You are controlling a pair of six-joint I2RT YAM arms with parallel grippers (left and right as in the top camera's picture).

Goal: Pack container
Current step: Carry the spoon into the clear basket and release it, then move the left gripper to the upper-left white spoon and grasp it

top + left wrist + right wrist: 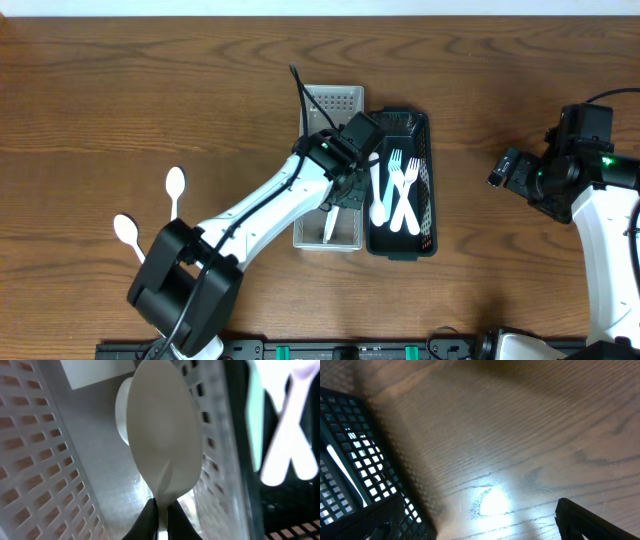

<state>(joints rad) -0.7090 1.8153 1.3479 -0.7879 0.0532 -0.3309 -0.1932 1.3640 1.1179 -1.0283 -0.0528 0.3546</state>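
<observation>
Overhead: left arm reaches in from the bottom edge, and the left gripper (pixel 338 193) is down inside the grey basket (pixel 335 100) at table (pixel 100 100) centre, the wrist covering most of the basket's middle. A white cutlery end (pixel 328 226) pokes out just below the gripper, still inside the basket; can't tell from here if it is the held piece. The black basket (pixel 424 150) touches the grey basket's right side and has white forks (pixel 405 195) lying in it. Left of the grey basket and well apart from it, a loose spoon (pixel 175 184) and a second loose spoon (pixel 126 231) lie on bare wood. The right gripper (pixel 503 168) is far right of the grey basket, past the black one, nothing under it. Left wrist: left gripper (pixel 160 512) is clamped on the neck of a white spoon (pixel 162 440), whose bowl fills the view. Another spoon bowl (pixel 121 417) sits behind it against the grey basket (pixel 45 435) floor, perforated walls close on both sides. Black basket (pixel 295 515) and blurred forks (pixel 290 430) are beyond the right wall. Right wrist: right gripper (pixel 475 527) has its fingers (pixel 585 520) spread wide apart, holding nothing, above the table (pixel 520 435). A black basket (pixel 350 445) corner is at left, with a white strip visible through the mesh.
</observation>
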